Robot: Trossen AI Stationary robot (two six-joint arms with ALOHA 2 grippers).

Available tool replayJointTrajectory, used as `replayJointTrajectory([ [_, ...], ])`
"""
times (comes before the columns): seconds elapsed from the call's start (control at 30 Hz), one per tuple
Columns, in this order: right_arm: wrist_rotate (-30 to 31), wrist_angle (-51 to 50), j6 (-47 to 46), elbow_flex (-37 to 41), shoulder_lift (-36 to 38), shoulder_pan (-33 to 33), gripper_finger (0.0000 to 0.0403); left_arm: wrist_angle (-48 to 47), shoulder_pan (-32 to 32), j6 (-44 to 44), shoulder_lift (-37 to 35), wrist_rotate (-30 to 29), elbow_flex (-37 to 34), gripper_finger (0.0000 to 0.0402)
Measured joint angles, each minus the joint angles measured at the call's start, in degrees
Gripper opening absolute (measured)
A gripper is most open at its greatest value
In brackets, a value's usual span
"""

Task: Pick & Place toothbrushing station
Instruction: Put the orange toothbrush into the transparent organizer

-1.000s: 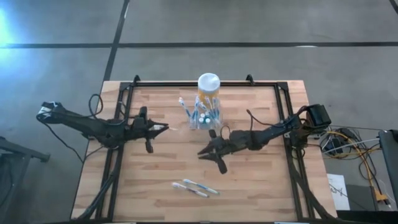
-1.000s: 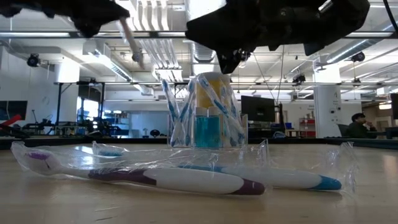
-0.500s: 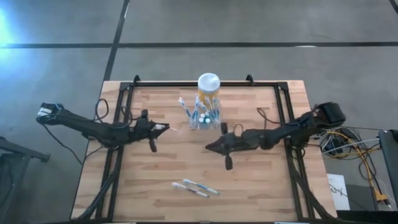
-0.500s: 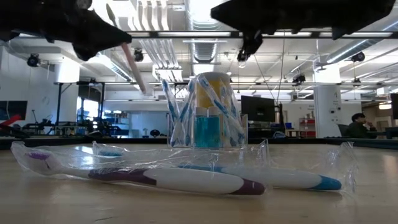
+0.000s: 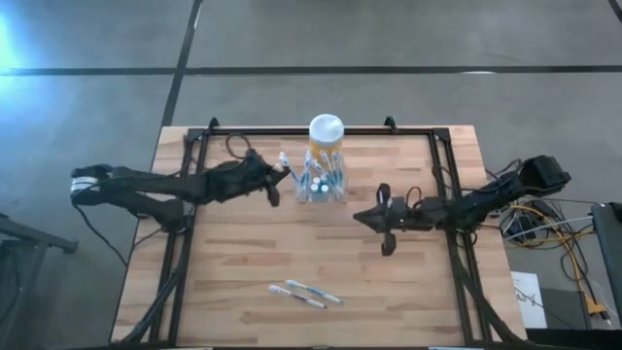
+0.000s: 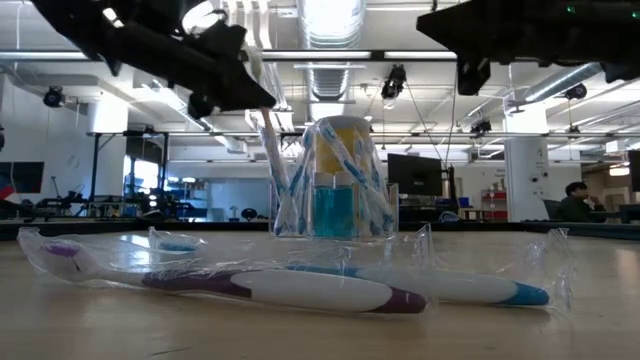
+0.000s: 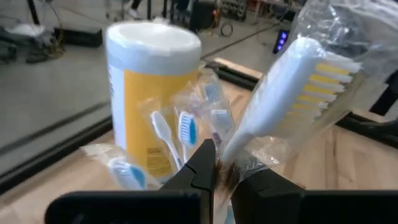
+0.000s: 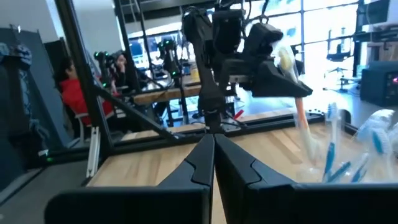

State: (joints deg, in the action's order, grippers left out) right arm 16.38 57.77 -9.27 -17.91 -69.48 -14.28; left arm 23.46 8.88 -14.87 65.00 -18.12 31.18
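While the left arm hangs over the back-centre of the table, the findings stand as follows.

Step in hand: placing. The left gripper (image 5: pixel 275 181) carries a wrapped toothbrush (image 7: pixel 292 99) toward the toothbrushing station (image 5: pixel 319 185).

Left fingers: clenched on the neck of the wrapped toothbrush; in the left wrist view the yellow bristle head stands up and away from the jaws, film crumpled at the pinch.

Station position: about twelve o'clock from table centre, touching or just in front of the yellow jar (image 5: pixel 326 136) with its white lid. It is clear-walled, already holding several blue-and-white brushes and white-capped items.

Left gripper position: at nine o'clock of the station, just beside it, raised above the wood; in the low view the brush handle (image 6: pixel 268 150) slants down close to the station's near-left side. Whether it touches the rim cannot be told.

Right gripper (image 5: pixel 371 218): fingers closed together on nothing, at about four o'clock of the station, well apart from it, waiting.

Remaining stock: two wrapped toothbrushes (image 5: pixel 304 294) lie at six o'clock, near the front edge.

Next move, as judged: bring the handle tip over a free slot, square the brush more upright, lower it, then release.

Hazard, as judged: loose film may snag on the brushes already seated or nudge the light holder.
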Motion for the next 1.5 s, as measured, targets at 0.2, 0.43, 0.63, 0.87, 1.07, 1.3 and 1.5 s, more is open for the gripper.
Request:
replayJointTrajectory([
  [0.2,0.5,2.9,0.3,3.1,0.0,-0.9,0.0008,2.8,1.4,-0.4,7.6,1.7,2.5,0.0023],
  [0.43,4.4,3.1,0.7,3.3,0.0,-1.6,0.0008,3.9,2.6,-4.3,15.6,1.8,3.2,0.0023],
  [0.63,0.8,2.3,0.5,0.9,2.3,-1.7,0.0008,11.2,3.1,-5.1,20.8,1.6,1.7,0.0023],
  [0.87,-1.5,0.5,-2.0,0.4,4.7,-1.7,0.0008,11.8,3.3,-3.1,21.2,1.5,1.4,0.0023],
  [1.07,-2.3,-1.0,-1.2,0.4,4.2,-1.7,0.0008,11.5,3.3,3.3,21.1,2.3,1.4,0.0023],
  [1.3,-5.0,-1.0,1.9,0.5,2.7,-1.7,0.0008,11.7,3.3,8.6,21.1,5.8,1.3,0.0023],
  [1.5,-4.9,-0.1,4.3,0.3,2.7,-1.7,0.0008,11.6,3.4,9.2,21.2,6.9,1.3,0.0046],
])
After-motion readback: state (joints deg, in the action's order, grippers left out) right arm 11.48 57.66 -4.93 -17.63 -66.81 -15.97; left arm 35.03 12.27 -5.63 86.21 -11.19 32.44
